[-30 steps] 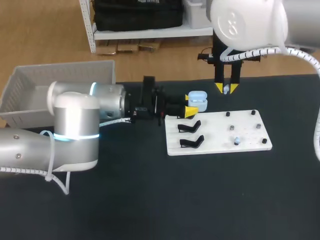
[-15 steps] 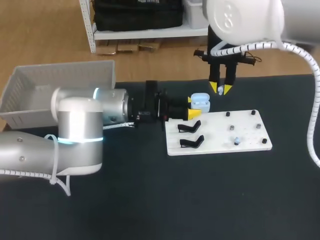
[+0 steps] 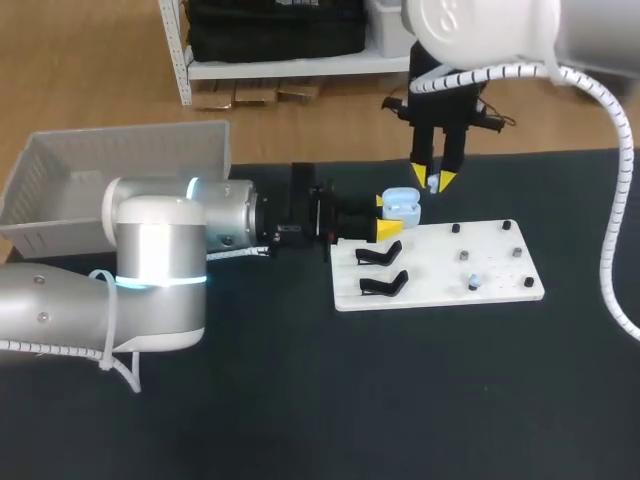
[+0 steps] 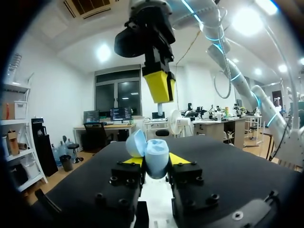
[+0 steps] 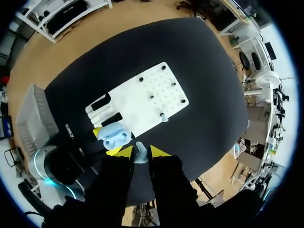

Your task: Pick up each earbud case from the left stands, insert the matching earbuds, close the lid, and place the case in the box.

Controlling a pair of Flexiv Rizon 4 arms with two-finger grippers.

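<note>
The case (image 3: pixel 399 204) is clamped in the level left pincer (image 3: pixel 384 215), a half-hidden earbud (image 5: pixel 140 153) in the downturned right pincer (image 3: pixel 432 181).

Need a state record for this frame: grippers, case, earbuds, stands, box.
left gripper: shut on the earbud case, by the white board's far edge
case lid: open
right gripper: shut on an earbud, just above the open case
second earbud: on the board
black stands: two, both vacant
basket: table's left, behind the left arm
</note>
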